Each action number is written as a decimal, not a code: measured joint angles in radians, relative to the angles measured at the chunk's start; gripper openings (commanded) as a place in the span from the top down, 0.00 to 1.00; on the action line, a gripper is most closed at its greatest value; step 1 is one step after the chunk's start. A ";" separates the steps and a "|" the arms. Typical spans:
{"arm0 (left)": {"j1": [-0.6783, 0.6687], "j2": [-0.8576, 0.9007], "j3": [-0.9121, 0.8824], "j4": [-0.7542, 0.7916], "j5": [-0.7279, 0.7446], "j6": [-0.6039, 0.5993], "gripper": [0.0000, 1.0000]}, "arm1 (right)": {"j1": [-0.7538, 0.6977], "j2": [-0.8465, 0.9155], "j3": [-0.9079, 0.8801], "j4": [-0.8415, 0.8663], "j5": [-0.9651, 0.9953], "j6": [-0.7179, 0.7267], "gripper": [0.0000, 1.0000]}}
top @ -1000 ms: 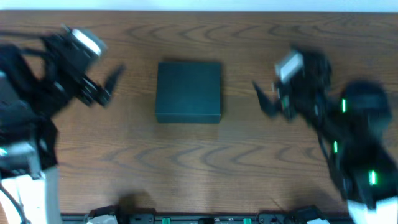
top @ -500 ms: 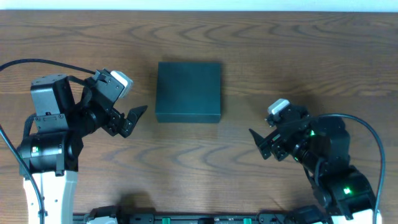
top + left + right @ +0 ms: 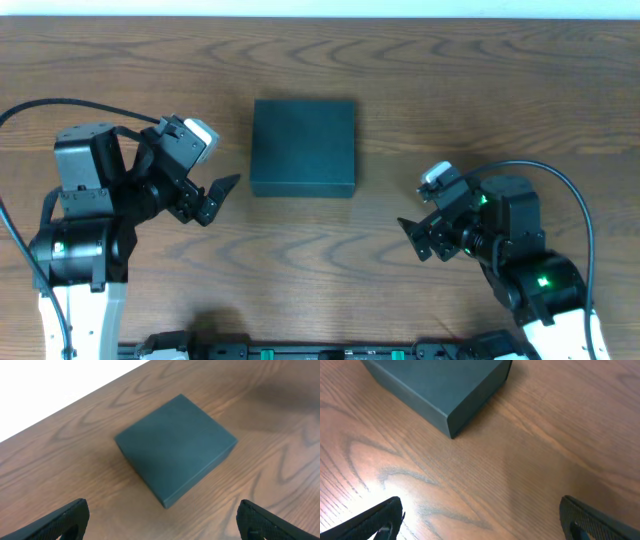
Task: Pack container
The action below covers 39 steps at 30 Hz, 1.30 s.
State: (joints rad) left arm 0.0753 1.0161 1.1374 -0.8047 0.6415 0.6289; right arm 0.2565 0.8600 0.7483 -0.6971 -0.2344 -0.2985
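The container (image 3: 303, 147) is a dark charcoal-teal box, closed, lying flat on the wooden table at centre. It also shows in the left wrist view (image 3: 176, 446) and, partly cut off by the top edge, in the right wrist view (image 3: 440, 382). My left gripper (image 3: 216, 198) is open and empty, just left of the box's near left corner; its fingers show at the bottom of the left wrist view (image 3: 162, 520). My right gripper (image 3: 418, 240) is open and empty, to the right of and nearer than the box; its fingers frame bare wood (image 3: 482, 520).
The wooden table (image 3: 320, 280) has its far edge against a white strip along the top of the overhead view. A dark rail with green fittings (image 3: 320, 352) runs along the table's near edge. No snack packets are in view.
Both arms swung in from raised, blurred positions and came down to hover well above the table. Since half a second ago the right gripper has shifted slightly left; the left has hardly moved. The box has not moved.
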 measured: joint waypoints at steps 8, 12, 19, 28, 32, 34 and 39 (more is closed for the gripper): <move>-0.016 -0.018 0.000 -0.005 -0.304 0.007 0.05 | 0.000 0.047 0.000 -0.001 0.000 0.000 0.01; -0.019 -0.093 0.000 -0.070 -0.372 0.000 0.05 | 0.000 0.064 0.000 -0.001 0.000 0.000 0.01; -0.019 -0.346 -0.146 0.040 -0.506 -0.257 0.05 | 0.000 0.075 -0.001 -0.001 0.000 0.000 0.01; -0.019 -0.660 -0.642 0.279 -0.761 -0.666 0.05 | 0.000 0.076 -0.004 -0.002 0.001 0.002 0.01; -0.019 -0.754 -0.797 0.340 -0.805 -0.761 0.05 | 0.000 0.076 -0.004 -0.002 0.002 0.003 0.01; -0.019 -0.786 -0.843 0.357 -0.808 -0.783 0.05 | 0.000 0.076 -0.004 -0.001 0.003 0.003 0.01; -0.019 -0.851 -0.933 0.369 -0.814 -0.832 0.05 | 0.000 0.076 -0.004 -0.001 0.003 0.003 0.01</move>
State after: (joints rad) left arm 0.0559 0.1654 0.2039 -0.4355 -0.1726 -0.2031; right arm 0.2565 0.9360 0.7444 -0.6983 -0.2314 -0.2955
